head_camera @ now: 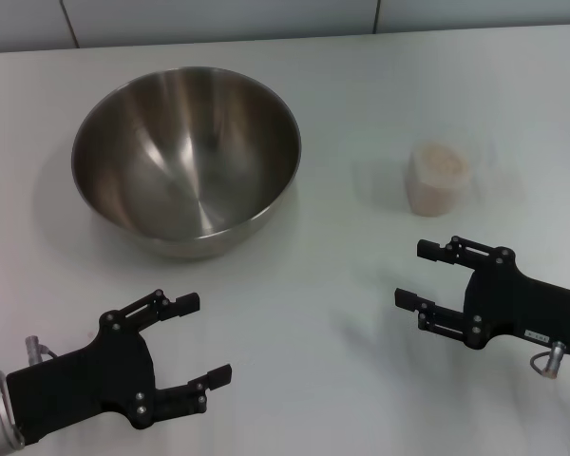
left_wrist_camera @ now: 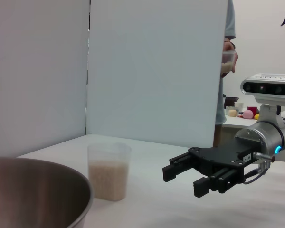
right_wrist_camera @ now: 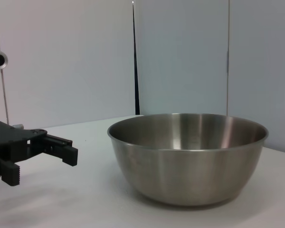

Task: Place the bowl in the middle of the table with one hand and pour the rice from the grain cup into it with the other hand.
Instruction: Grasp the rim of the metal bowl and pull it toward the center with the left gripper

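Closest to me in the head view I see the left gripper [head_camera: 207,339] at the near left part of the table [head_camera: 313,313]. Its two black fingers are spread apart and there is nothing between them. It hangs in front of the bowl and does not touch it. The right wrist view shows the same gripper [right_wrist_camera: 42,159] from the side, apart from the bowl [right_wrist_camera: 187,156], with bare table between them.

A bit further, on the right side, I see the right gripper [head_camera: 413,275]. Its jaws are also open and empty, with the fingers pointing toward the middle of the table. In the left wrist view this gripper [left_wrist_camera: 183,178] is above the white surface, beside the grain cup [left_wrist_camera: 109,171] but not in contact with it.

Further from me, the grain cup [head_camera: 438,178] stands upright on the right half of the table, just beyond the right gripper. The rice [left_wrist_camera: 108,178] fills the lower part of it as a pale mass.

The bowl [head_camera: 185,157] stands upright on the far left part of the table, well apart from the cup. I see only the shiny steel inside.

Behind the table there are pale wall panels [left_wrist_camera: 152,66].
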Motion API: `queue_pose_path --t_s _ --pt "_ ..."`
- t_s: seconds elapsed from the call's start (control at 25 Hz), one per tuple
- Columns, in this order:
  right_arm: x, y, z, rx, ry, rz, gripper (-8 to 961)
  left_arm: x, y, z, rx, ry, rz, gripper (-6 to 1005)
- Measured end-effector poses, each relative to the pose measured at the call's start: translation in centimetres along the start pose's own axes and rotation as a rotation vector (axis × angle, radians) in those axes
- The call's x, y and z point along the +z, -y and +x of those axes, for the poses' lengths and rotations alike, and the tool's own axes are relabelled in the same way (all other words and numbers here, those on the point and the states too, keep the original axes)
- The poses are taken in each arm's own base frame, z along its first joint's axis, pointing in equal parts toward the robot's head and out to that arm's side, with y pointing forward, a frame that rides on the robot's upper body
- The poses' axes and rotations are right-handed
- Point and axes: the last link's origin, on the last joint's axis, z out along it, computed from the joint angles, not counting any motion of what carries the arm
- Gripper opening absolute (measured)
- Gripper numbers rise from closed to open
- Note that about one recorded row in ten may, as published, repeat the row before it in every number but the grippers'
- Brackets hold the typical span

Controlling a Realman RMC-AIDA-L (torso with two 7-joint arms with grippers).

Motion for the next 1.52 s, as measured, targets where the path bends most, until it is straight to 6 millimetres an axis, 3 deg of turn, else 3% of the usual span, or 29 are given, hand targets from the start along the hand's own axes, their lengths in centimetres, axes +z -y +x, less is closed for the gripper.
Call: queue_pose_path --t_s 1.28,1.52 --pt "0.2 -0.1 -0.1 0.003 0.004 -0.006 679 0.2 -0.1 0.1 -0.006 -0.009 -0.006 870" --pt "0.3 -0.1 -0.1 0.002 0.004 -0.007 679 0.1 0.0 2.0 0.004 -0.135 -0.009 869"
